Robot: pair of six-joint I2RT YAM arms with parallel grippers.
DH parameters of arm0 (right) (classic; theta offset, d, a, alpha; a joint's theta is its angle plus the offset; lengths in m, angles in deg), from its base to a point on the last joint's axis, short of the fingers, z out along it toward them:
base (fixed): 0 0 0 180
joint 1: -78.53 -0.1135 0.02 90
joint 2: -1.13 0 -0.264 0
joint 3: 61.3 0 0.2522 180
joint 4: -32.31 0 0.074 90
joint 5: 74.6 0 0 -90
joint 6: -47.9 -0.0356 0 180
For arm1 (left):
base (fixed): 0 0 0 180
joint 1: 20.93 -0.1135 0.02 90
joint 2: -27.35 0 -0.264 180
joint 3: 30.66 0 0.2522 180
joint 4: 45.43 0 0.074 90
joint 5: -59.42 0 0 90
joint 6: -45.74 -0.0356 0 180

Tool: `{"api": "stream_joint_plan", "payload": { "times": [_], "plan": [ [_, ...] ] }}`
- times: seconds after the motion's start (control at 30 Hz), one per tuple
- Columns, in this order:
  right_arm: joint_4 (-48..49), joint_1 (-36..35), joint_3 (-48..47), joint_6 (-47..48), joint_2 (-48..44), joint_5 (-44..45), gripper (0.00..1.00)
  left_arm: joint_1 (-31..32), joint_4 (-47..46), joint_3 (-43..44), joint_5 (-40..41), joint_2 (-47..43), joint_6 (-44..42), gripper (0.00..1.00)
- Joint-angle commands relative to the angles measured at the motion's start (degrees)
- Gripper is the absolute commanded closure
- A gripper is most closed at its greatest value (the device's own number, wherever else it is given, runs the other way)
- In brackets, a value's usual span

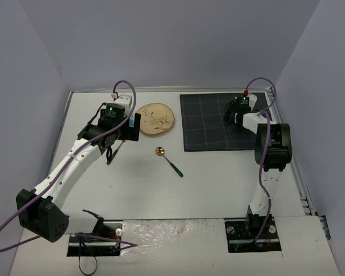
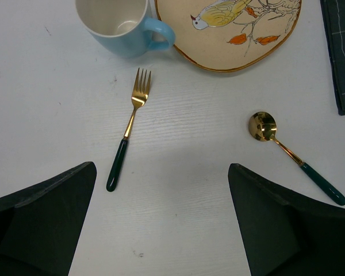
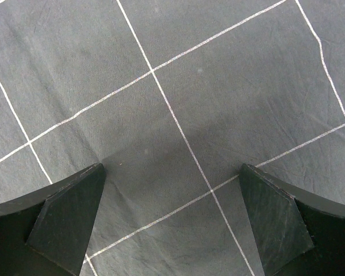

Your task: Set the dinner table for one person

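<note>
Dinner table [image 1: 207, 184]: flat matte white rect. top, edge rails prob. metal.

Plain pale grey walls [image 1: 161, 40] (faintly lilac), three sides, soft even light

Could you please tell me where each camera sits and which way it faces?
Top external: above and behind the bases, looking down on the dinner table; left arm, right arm show.
Left wrist: on the left arm, faces down at fork, spoon, mug, plate; left gripper open.
Right wrist: on the right arm, faces down at the checked mat; right gripper open.
Shared by top and left wrist: plate, spoon, mat.
</note>
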Motion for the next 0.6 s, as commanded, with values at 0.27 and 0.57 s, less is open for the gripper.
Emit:
{"api": "stream_joint_plan", "payload": {
  "times": [0.27, 0.57],
  "plan": [
    [-10.14, -1.70, 2.12, -1.46, -3.19, -0.14, 0.00, -0.41, -1.07, 1.35, 1.12, -1.82, 0.56, 0.03],
    [-9.25, -3.63, -2.35, 2.90, -20.96, -9.90, 0.00, -0.68, -1.49, 1.26, 1.56, -2.65, 0.56, 0.03]
  ]
}}
